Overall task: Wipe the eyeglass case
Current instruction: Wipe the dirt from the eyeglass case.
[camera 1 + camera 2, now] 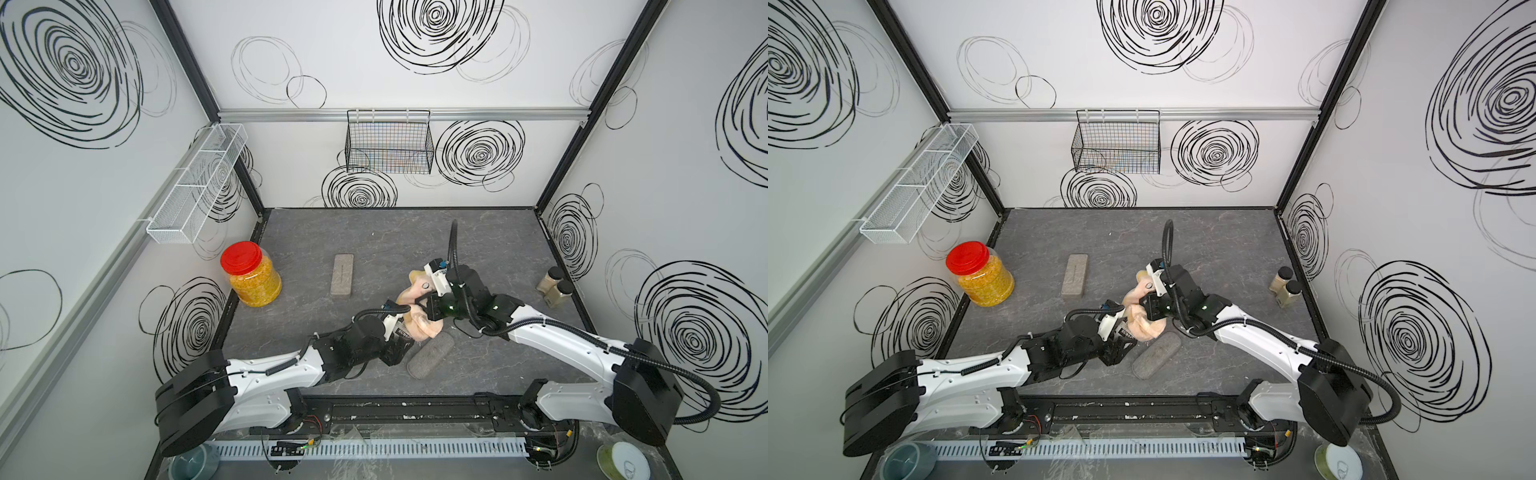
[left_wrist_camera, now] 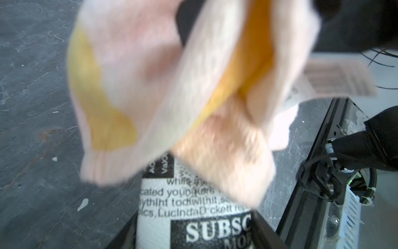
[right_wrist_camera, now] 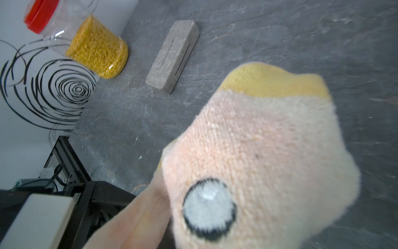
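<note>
Works over a grey bench (image 1: 374,237), reaching in from both front corners. Stands a red-lidded jar (image 1: 251,274) of yellow grains upright at the left edge. Grips a bunched peach-and-yellow cloth (image 3: 258,151), stitched with a round eye, in the right gripper (image 1: 430,309), clamped tight on the fabric near the middle. Drapes that cloth over the far end of the eyeglass case (image 2: 193,204), newsprint-patterned and sitting just front of centre. Pinches the near end fast in the left gripper (image 1: 397,349), closed firmly on it. Keeps a grey oval case (image 1: 430,356) flat on the bench just beside, clear of both grippers. Shows a grey oblong case (image 1: 342,275) alone farther back. Sets two small dark-capped bottles (image 1: 555,286) side by side near the right wall.
</note>
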You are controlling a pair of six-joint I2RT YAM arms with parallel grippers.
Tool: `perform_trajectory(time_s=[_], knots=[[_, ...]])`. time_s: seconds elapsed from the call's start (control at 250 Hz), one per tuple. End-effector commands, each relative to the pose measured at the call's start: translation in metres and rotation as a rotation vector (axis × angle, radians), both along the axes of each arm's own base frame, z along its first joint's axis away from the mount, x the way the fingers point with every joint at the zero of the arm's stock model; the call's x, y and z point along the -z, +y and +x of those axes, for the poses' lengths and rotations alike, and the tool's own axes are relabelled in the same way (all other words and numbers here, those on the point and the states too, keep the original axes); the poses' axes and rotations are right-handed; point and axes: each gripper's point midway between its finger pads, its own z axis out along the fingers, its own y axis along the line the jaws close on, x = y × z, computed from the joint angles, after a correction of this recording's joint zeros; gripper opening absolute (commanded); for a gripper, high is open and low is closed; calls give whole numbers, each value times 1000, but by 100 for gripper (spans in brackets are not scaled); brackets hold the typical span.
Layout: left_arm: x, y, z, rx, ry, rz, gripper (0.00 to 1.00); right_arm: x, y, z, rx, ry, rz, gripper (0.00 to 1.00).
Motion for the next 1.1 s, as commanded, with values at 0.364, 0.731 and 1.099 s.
perform_trajectory(time_s=[0.364,0.731,1.099], knots=[[-41,-14,13,-11,-84,-105,61,-2,22,-42,-195,13,51,1],[-39,-6,8,-15,-85,-114,61,-13,-10,-6,4,8,67,1],[-34,-12,4,3,-78,-106,61,-4,14,-34,-126,22,43,0]])
